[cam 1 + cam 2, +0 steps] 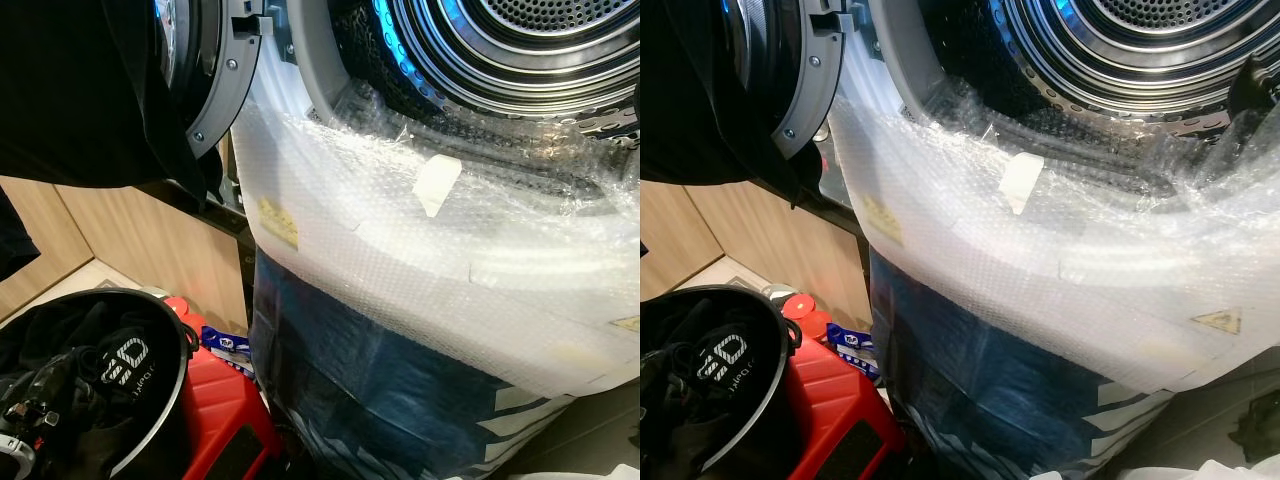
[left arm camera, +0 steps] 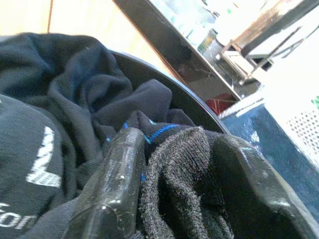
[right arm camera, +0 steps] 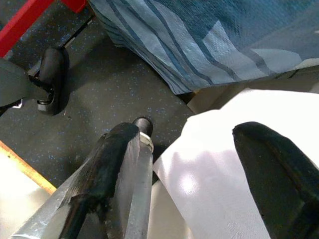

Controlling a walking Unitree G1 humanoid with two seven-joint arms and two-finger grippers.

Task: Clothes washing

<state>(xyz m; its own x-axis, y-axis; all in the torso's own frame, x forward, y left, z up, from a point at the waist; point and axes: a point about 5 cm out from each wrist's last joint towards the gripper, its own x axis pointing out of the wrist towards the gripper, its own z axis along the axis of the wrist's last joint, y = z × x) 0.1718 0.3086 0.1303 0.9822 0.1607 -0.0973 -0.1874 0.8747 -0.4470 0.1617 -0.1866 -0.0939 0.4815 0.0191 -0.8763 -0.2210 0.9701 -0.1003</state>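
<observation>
Your left gripper [image 2: 182,194] is down in the black bucket [image 1: 172,400] at lower left, its two fingers [image 2: 112,191] pinching a dark knit sock [image 2: 184,174] amid the black clothes [image 2: 65,99]. The washer [image 1: 470,250], wrapped in bubble wrap [image 1: 400,260], stands just right of the bucket with its drum [image 1: 520,40] open above. Your right gripper [image 3: 199,174] hangs low with fingers spread, over the dark floor [image 3: 99,94] and a white cloth [image 3: 219,184].

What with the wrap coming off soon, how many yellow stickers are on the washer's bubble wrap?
2. One yellow sticker sits on the bubble wrap at its left, below the door hinge; a triangle sticker sits at the lower right. Others may be hidden.
</observation>
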